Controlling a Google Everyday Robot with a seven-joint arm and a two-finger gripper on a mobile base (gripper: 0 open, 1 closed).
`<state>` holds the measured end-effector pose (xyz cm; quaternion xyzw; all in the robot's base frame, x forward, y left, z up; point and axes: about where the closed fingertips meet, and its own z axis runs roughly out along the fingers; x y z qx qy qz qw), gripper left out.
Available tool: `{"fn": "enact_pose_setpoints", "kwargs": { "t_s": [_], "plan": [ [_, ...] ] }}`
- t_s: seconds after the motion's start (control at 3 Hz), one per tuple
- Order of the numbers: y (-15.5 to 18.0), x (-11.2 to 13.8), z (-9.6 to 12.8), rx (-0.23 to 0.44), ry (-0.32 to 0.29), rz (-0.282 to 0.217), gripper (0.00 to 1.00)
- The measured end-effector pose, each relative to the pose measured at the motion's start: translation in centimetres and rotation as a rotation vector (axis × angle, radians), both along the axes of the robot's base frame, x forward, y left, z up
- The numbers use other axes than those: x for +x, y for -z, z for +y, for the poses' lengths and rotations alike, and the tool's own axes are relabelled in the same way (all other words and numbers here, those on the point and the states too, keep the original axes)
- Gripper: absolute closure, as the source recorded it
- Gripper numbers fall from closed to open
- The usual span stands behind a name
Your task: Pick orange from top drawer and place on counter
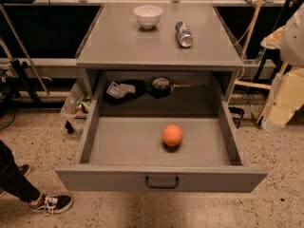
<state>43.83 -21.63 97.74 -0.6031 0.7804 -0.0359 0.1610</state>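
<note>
In the camera view the orange (172, 135) lies uncovered on the floor of the pulled-out top drawer (161, 177), slightly right of its middle and apart from its walls. Above and behind the drawer, the worktop (123, 46) carries a white bowl (147, 15) and a can (184, 34) lying on its side. The tool is partly in view at the right edge, and it is open.

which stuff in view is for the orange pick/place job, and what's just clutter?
Job:
- orange, lying in the open top drawer
- counter, the drop spot
- claw: at the right edge of the view

Lying about:
- white bowl, upright on the counter
- can, on its side on the counter
- dark clutter at the back of the drawer
- person's shoe on the floor
</note>
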Motion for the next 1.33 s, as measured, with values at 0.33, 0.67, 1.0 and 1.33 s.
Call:
{"fn": "enact_pose_setpoints", "kwargs": {
  "t_s": [0.33, 0.67, 1.0, 1.33],
  "plan": [
    [0.0, 0.0, 0.0, 0.000, 0.000, 0.000, 0.00],
    [0.5, 1.1, 0.4, 0.008, -0.008, 0.004, 0.00],
    [5.2, 3.2, 0.3, 0.050, -0.016, 0.096, 0.00],
    [10.5, 4.0, -0.2, 0.070, -0.023, 0.210, 0.00]
  ]
}}
